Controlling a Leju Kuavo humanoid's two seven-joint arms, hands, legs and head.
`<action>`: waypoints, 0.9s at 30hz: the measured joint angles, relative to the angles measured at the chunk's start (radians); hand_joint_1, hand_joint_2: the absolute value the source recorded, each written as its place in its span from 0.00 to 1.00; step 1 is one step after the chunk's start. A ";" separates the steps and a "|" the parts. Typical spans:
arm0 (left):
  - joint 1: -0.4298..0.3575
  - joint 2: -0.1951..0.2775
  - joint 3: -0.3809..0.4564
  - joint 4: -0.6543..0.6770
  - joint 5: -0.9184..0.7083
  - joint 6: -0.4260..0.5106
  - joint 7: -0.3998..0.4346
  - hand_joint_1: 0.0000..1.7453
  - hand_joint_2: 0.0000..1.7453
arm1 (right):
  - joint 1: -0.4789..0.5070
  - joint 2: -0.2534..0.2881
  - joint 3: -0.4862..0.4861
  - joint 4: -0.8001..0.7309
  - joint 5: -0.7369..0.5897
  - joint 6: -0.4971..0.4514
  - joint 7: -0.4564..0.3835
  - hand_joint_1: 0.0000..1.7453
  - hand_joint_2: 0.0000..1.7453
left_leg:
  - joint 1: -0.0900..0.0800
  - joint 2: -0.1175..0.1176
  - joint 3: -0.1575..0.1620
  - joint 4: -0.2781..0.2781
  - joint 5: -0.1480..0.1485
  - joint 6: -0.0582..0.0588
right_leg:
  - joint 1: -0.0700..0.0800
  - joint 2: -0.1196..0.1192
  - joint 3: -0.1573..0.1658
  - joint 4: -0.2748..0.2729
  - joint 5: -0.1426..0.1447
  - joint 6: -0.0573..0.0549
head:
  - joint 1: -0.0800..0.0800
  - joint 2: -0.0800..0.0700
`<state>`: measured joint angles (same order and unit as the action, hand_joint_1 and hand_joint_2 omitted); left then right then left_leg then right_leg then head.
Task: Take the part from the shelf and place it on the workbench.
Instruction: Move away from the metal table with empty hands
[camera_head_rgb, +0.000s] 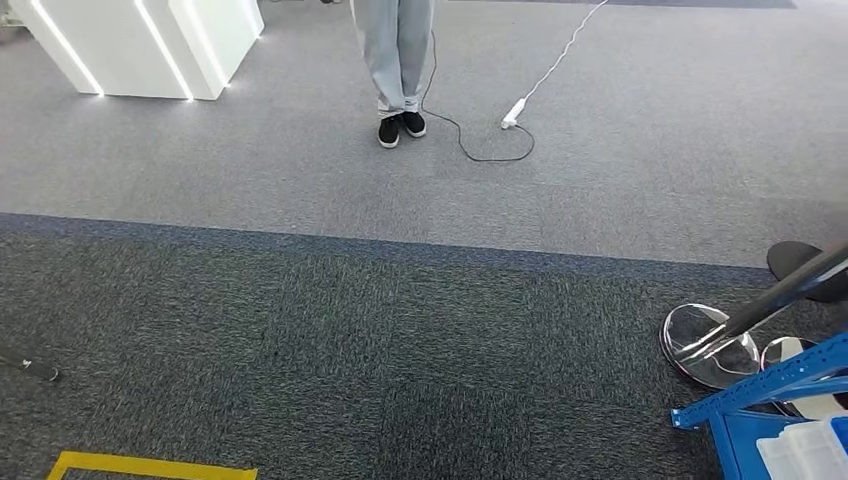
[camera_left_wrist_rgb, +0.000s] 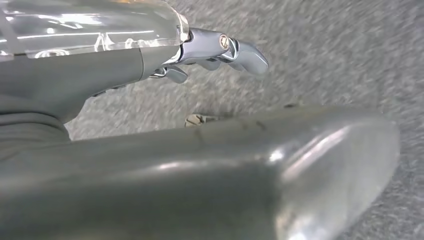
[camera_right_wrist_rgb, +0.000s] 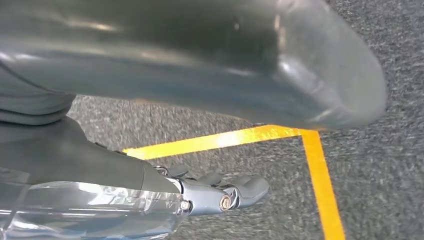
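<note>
Part: possibly the pale translucent box (camera_head_rgb: 806, 450) on the blue shelf (camera_head_rgb: 760, 384), lower right corner of the head view; too cropped to be sure. Left hand (camera_left_wrist_rgb: 220, 50) hangs over grey carpet (camera_left_wrist_rgb: 325, 45), fingers straight, holding nothing. Right hand (camera_right_wrist_rgb: 220, 194) is the same, fingers extended and empty, above yellow floor tape (camera_right_wrist_rgb: 320, 185). A person's legs (camera_head_rgb: 395, 50) stand at top centre.

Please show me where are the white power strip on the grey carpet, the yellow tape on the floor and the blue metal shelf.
White power strip (camera_head_rgb: 514, 112), head view, middle of its body.
Yellow tape (camera_head_rgb: 150, 466), head view, on the long strip.
Blue metal shelf (camera_head_rgb: 765, 388), head view, on its perforated beam.
</note>
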<state>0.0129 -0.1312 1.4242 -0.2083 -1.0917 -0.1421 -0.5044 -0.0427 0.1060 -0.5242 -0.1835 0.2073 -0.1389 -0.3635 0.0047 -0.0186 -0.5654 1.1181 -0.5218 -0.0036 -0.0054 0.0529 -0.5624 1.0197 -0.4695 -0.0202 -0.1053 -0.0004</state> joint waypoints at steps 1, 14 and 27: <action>0.000 0.003 0.000 -0.001 -0.002 0.005 -0.016 0.00 0.00 | 0.000 0.002 -0.002 0.000 0.000 0.000 0.002 0.00 0.00 | -0.001 -0.014 0.024 -0.057 0.021 0.004 | 0.000 0.008 -0.002 0.001 0.001 0.003 | 0.000 0.000; -0.021 0.029 -0.008 -0.002 -0.028 0.009 -0.123 0.00 0.00 | 0.012 0.027 -0.005 0.000 0.030 0.002 0.034 0.00 0.00 | -0.004 0.063 0.044 -0.128 0.050 0.037 | -0.016 -0.051 -0.098 0.209 -0.083 0.051 | 0.000 0.000; -0.045 0.022 -0.007 -0.002 -0.011 0.026 -0.120 0.00 0.00 | 0.007 0.045 0.003 0.000 0.078 -0.001 0.056 0.00 0.00 | -0.004 0.078 0.044 -0.119 0.040 0.024 | -0.006 -0.071 0.006 0.001 -0.012 0.023 | 0.000 0.000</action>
<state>-0.0325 -0.1092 1.4177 -0.2102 -1.1031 -0.1165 -0.6245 -0.0353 0.1511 -0.5209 -0.1832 0.2856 -0.1403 -0.3071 0.0006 0.0593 -0.5219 0.9990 -0.4820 0.0202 -0.0116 -0.0180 -0.5562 1.0206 -0.4810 0.0026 -0.1053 -0.0005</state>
